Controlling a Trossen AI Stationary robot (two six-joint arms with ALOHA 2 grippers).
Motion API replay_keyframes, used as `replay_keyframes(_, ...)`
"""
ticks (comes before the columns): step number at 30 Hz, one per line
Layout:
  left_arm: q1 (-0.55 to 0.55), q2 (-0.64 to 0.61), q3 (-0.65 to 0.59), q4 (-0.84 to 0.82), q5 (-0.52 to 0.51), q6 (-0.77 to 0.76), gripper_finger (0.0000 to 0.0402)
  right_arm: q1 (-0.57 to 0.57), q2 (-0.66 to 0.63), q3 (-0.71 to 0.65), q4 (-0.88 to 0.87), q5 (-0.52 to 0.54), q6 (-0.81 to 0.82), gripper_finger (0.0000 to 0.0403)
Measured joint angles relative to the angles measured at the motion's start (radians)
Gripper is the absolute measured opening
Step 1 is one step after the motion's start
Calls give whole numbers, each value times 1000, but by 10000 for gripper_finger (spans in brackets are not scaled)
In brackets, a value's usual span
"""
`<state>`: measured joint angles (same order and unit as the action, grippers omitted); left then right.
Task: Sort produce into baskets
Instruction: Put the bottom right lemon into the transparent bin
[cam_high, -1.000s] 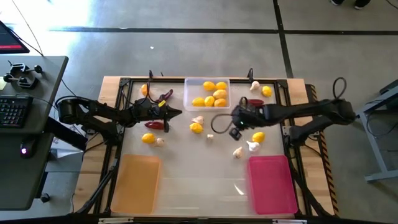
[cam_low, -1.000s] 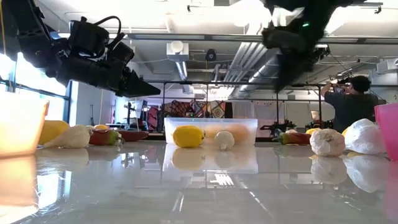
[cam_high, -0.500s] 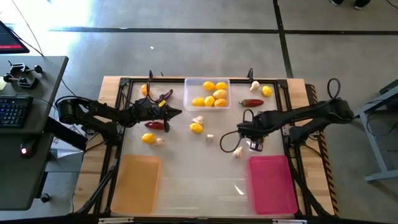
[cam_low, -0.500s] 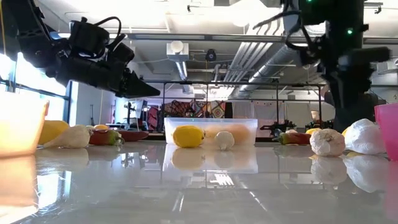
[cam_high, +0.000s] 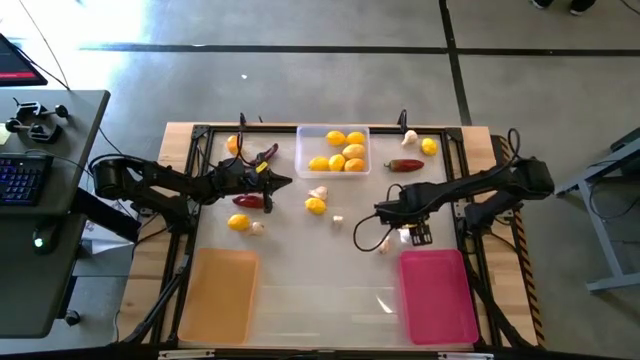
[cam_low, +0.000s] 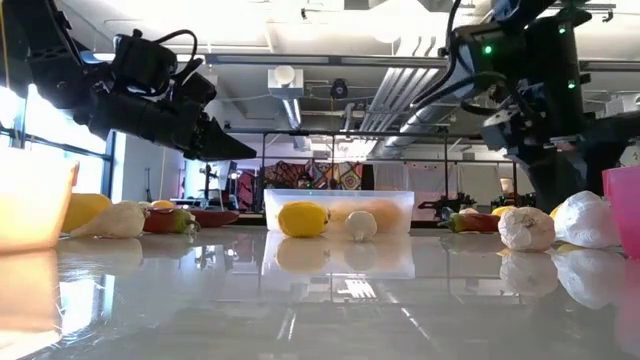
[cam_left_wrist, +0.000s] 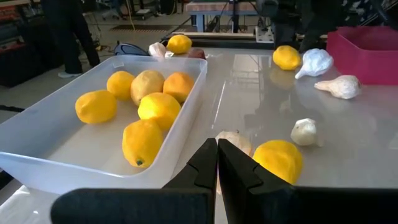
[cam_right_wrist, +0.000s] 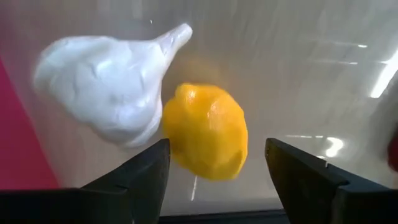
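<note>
My right gripper (cam_right_wrist: 217, 171) is open and points down over a yellow lemon (cam_right_wrist: 206, 132) and a white garlic bulb (cam_right_wrist: 106, 84), which lie side by side on the table just beyond the pink basket (cam_high: 437, 295). Its fingers stand either side of the lemon, above it. My left gripper (cam_left_wrist: 217, 163) is shut and empty, hovering left of the clear basket (cam_high: 301, 150), which holds several lemons. More lemons, garlic bulbs and red chilies, such as one chili (cam_high: 405, 165), lie loose on the table. The orange basket (cam_high: 220, 295) stands at the near left.
A garlic bulb (cam_high: 383, 243) lies just left of my right gripper. A lemon (cam_high: 316, 206) and garlic (cam_high: 319, 193) lie in the middle. At the left are chilies (cam_high: 250, 200) and a lemon (cam_high: 238, 223). A person stands in the room behind.
My right gripper has swung from beside the clear basket toward the table's near right, come down, and now points down over the lemon and garlic by the pink basket. My left arm has kept still.
</note>
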<state>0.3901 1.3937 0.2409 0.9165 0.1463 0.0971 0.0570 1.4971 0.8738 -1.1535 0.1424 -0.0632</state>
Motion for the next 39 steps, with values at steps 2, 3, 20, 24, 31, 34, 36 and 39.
replay_keyframes(2, 0, 0, 0, -1, 0, 0, 0, 0, 19, 0, 9, -1, -20, 252)
replay_keyframes(3, 0, 0, 0, -3, 0, 0, 0, 0, 30, 0, 6, -2, -28, 252)
replay_keyframes(20, 0, 0, 0, 10, -1, 18, 0, -35, 100, 102, -47, -26, 39, 139)
replay_keyframes(24, 0, 0, 0, 23, 0, 20, 0, -77, 100, 241, -42, -13, 67, 126)
replay_keyframes(31, 0, 0, 0, 82, 3, 13, 0, -225, 130, 405, 372, 40, -72, 137)
replay_keyframes(34, 0, 0, 0, 83, 4, 26, 0, -285, 191, 465, 505, 37, -179, 134)
replay_keyframes(36, 0, 0, 0, 82, 4, 36, 0, -323, 247, 517, 556, 36, -252, 132)
replay_keyframes(39, 2, 0, 0, 80, 1, 38, 0, -379, 353, 610, 560, 2, -339, 132)
